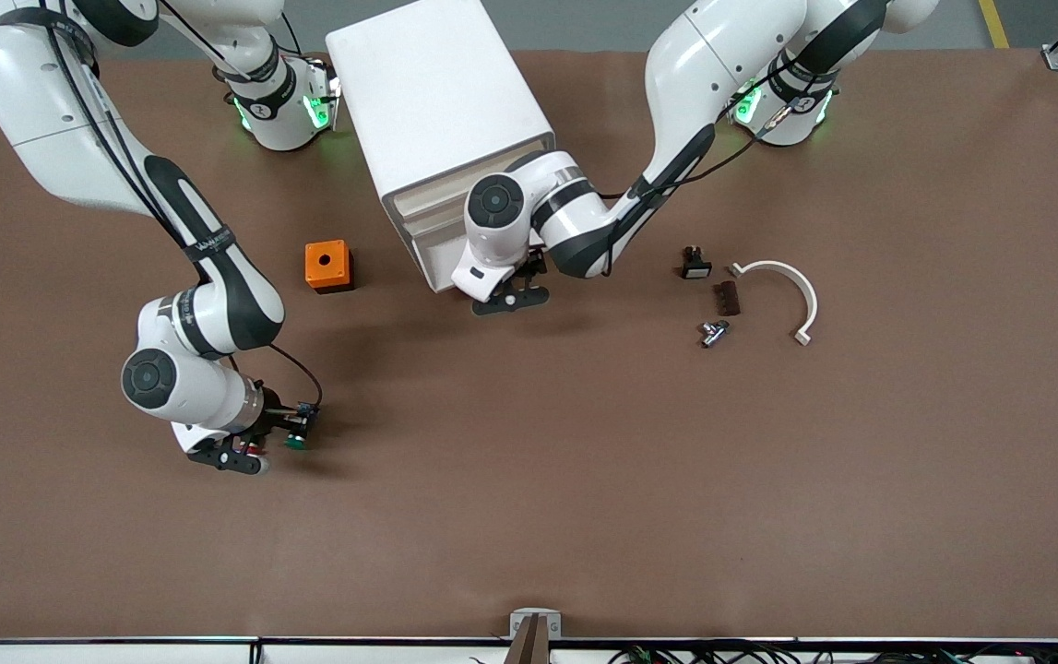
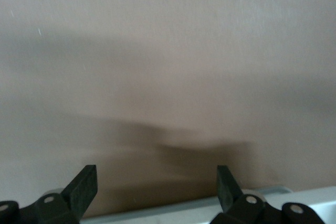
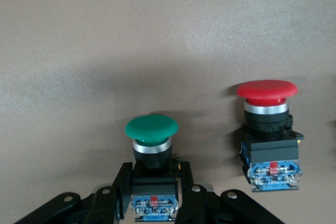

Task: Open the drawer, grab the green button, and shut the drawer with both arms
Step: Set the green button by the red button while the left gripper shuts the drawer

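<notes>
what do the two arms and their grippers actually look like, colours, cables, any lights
Both arms are glossy white with rounded shells, dark grey bands at the joints and round black caps on the wrists. Thin black cables run along the outside. Green lights glow at both bases. The left gripper and right gripper are black, with two flat fingers fixed by silver screws.

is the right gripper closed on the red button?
No. In the right wrist view the right gripper is shut on the green button; the red button stands free beside it on the table.

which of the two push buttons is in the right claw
The green-capped button sits between the right claw fingers; the red-capped button stands free beside it on the table.
</notes>
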Robot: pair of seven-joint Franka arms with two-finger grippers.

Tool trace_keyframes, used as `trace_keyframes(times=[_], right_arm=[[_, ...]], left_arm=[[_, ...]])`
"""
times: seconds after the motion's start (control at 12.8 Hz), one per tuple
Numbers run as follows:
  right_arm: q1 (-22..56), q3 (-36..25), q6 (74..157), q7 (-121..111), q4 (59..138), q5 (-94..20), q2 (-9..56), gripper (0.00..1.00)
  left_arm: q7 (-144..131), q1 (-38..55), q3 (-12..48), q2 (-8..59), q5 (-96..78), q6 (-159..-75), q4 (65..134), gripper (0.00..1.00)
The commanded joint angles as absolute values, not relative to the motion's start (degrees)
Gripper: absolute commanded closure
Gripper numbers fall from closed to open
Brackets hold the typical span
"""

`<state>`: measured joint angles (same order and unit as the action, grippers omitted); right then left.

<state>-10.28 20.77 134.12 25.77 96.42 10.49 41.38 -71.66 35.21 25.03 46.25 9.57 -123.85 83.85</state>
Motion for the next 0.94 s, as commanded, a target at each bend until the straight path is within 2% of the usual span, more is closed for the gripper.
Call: trace_keyframes(times=[0.0, 0.08, 0.16, 0.39, 0.7, 0.86], right_arm=[[-11.07, 21.71, 133.42, 25.4, 91.95, 11.86, 42.63, 0.3], [-11.07, 21.71, 133.07, 25.4, 90.89, 11.87, 42.45, 0.11], [-11.07, 21.71, 133.07, 25.31, 90.27, 11.95, 42.19, 0.0], [-12.65, 21.97, 132.37, 23.48, 88.77, 11.87, 40.01, 0.0], [-13.18, 22.32, 127.98, 22.06, 88.86, 11.6, 32.45, 0.0], [-12.66, 22.32, 126.65, 22.06, 89.29, 11.6, 28.5, 0.0]], left_arm=[[-76.18, 37.34, 25.58, 45.79, 7.48, -122.87, 84.11, 0.0], [-77.94, 38.22, 25.58, 45.88, 7.21, -122.87, 84.2, 0.0], [-79.53, 38.67, 25.66, 45.88, 6.86, -122.87, 84.2, 0.0], [-81.3, 39.64, 25.58, 45.97, 5.28, -122.87, 84.37, 0.0], [-81.3, 38.24, 25.14, 44.92, 5.45, -122.35, 83.94, 0.0], [-81.04, 34.21, 24.87, 41.94, 6.5, -120.77, 83.67, 0.0]])
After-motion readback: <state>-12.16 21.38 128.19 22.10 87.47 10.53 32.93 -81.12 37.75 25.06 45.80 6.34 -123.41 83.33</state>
